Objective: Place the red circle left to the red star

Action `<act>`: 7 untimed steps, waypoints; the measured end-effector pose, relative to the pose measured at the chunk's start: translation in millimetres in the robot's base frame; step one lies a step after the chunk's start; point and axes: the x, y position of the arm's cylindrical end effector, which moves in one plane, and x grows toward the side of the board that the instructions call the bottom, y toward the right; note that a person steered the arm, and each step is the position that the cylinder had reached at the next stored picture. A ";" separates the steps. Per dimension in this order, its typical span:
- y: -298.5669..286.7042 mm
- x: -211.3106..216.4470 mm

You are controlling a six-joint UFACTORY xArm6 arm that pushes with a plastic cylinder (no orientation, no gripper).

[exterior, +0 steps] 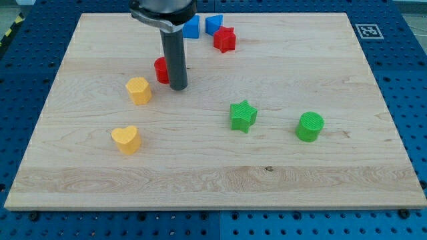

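The red circle (161, 70) lies on the wooden board (213, 167), left of centre near the view's top, partly hidden behind my rod. My tip (177, 87) rests on the board just right of and slightly below the red circle, touching or nearly touching it. The red star (225, 39) lies further toward the view's top right, well apart from the circle.
Two blue blocks (192, 27) (213, 24) sit beside the red star at the top edge. A yellow block (139, 91) lies left of my tip, a yellow heart (125, 139) below it. A green star (243, 115) and a green cylinder (310, 126) lie at right.
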 end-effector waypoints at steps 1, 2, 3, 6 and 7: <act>-35.2 0.2; -42.6 0.2; -42.7 0.2; -52.3 -25.1; -50.4 -33.9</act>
